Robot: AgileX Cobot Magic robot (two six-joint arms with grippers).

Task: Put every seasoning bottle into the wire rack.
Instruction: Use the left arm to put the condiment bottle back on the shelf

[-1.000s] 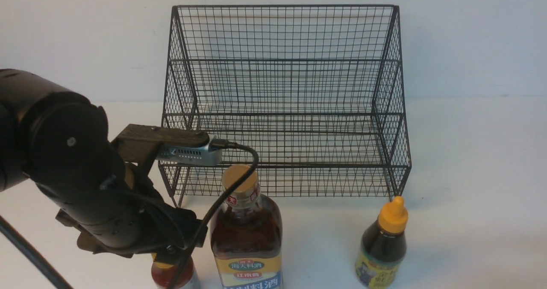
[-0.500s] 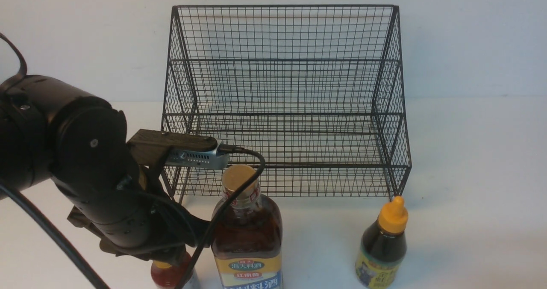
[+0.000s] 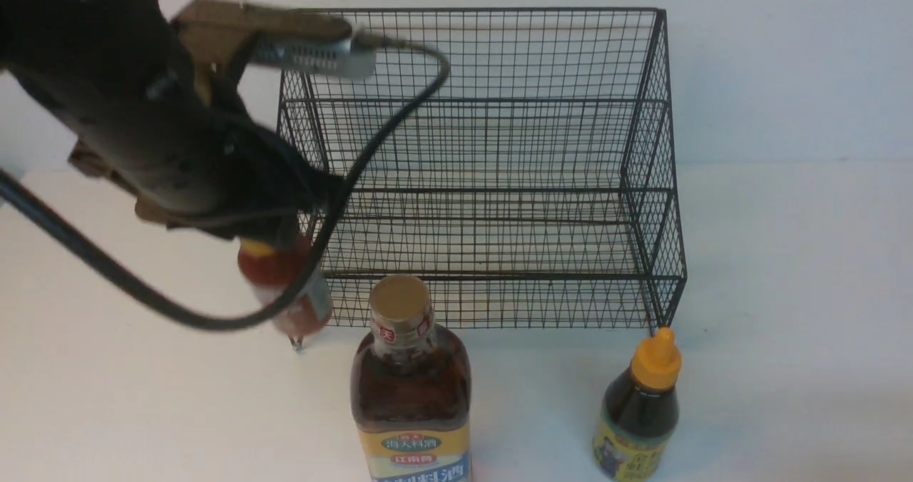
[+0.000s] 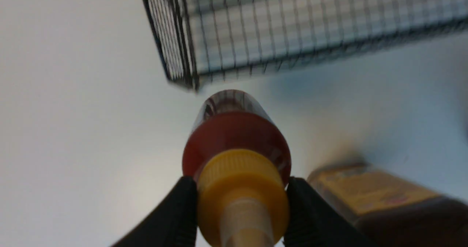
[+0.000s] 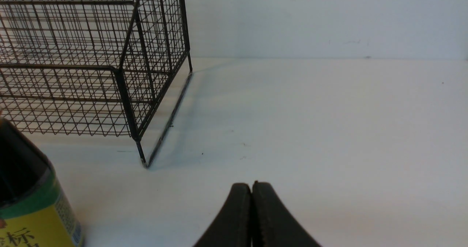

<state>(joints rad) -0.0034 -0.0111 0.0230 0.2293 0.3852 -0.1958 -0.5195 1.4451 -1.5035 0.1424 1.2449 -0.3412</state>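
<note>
Your left pincer (image 4: pixel 242 194) grips the red bottle (image 3: pixel 269 272) by its yellow cap, clear of the desk (image 3: pixel 143 396), at the left front corner of the wire rack (image 3: pixel 642 182); your right pincer (image 5: pixel 252 192) is closed, empty.

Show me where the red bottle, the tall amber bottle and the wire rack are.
red bottle (image 4: pixel 236 133), left wrist view, on its red shoulder.
amber bottle (image 3: pixel 410 389), front view, on the middle of its body.
wire rack (image 3: pixel 513 276), front view, on its lower front rail.

Tall amber bottle (image 3: pixel 410 389) before wire rack (image 3: pixel 485 232)
</note>
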